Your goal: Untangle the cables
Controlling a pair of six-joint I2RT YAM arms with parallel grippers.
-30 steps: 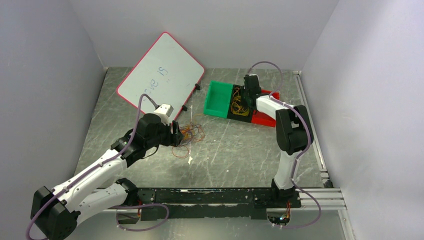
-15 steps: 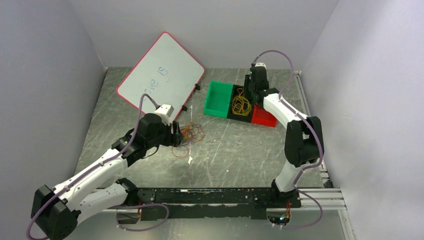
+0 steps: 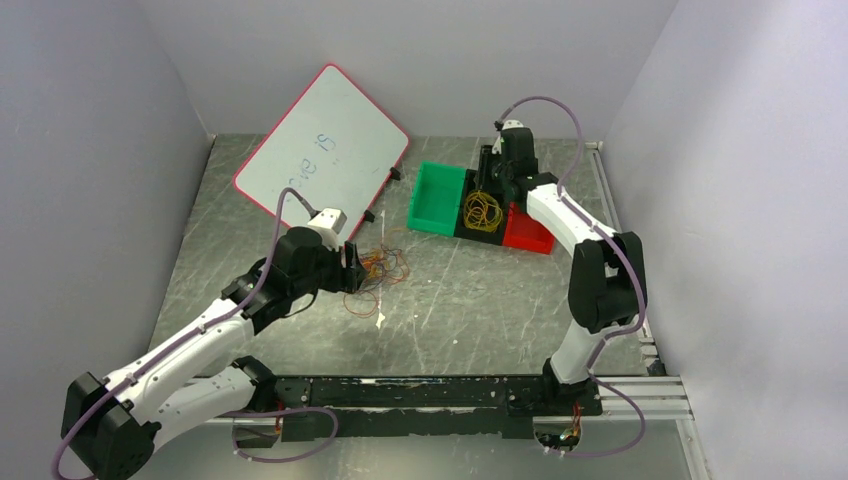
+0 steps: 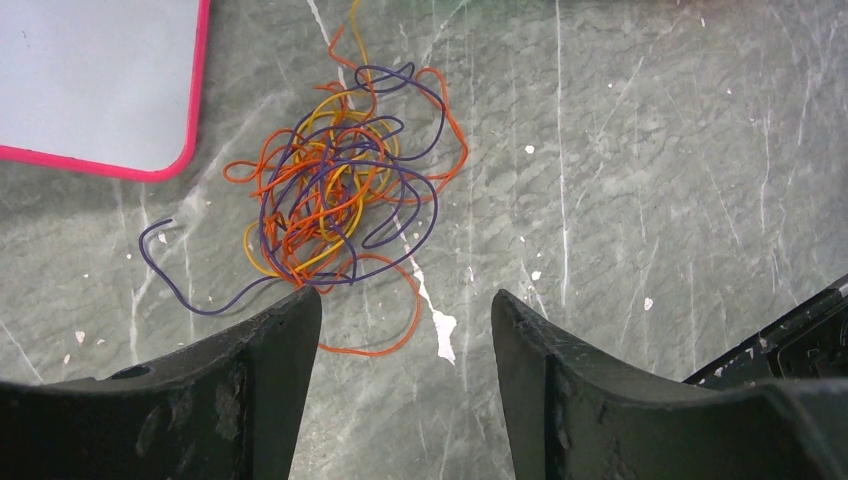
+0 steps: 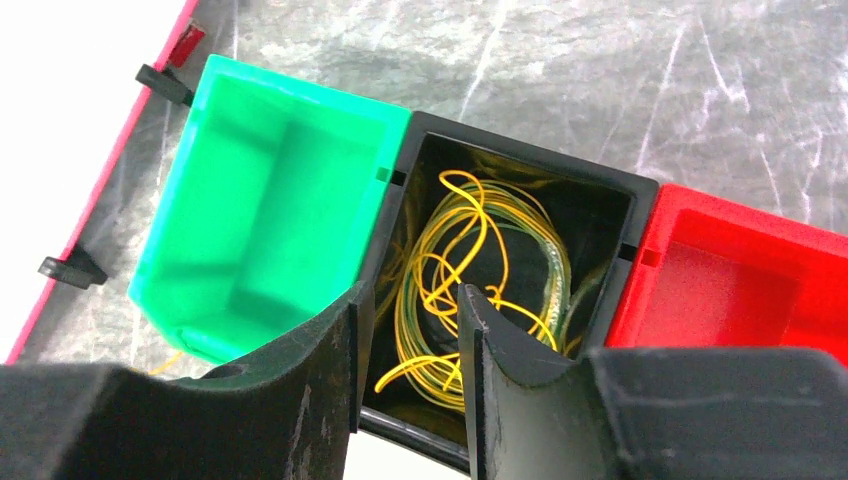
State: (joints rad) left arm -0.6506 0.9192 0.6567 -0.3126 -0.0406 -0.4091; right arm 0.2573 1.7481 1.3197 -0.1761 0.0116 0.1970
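Lifts right gripper [image 5: 415, 300] up off black bin [image 5: 600, 215], fingers now parted and empty.
Holds left gripper [image 4: 405, 305] wide apart, empty, just short of tangled cables [image 4: 340, 195] on table [image 4: 650, 150]; farther off, leaves yellow cables [image 5: 470, 280] loose inside black bin, between green bin [image 5: 270, 180] and red bin [image 5: 730, 270].

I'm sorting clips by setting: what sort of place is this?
Likely a robot lab test cell: plain walls enclose a marbled tabletop, two robot arms are bolted to a rail, with a whiteboard and coloured bins as props.
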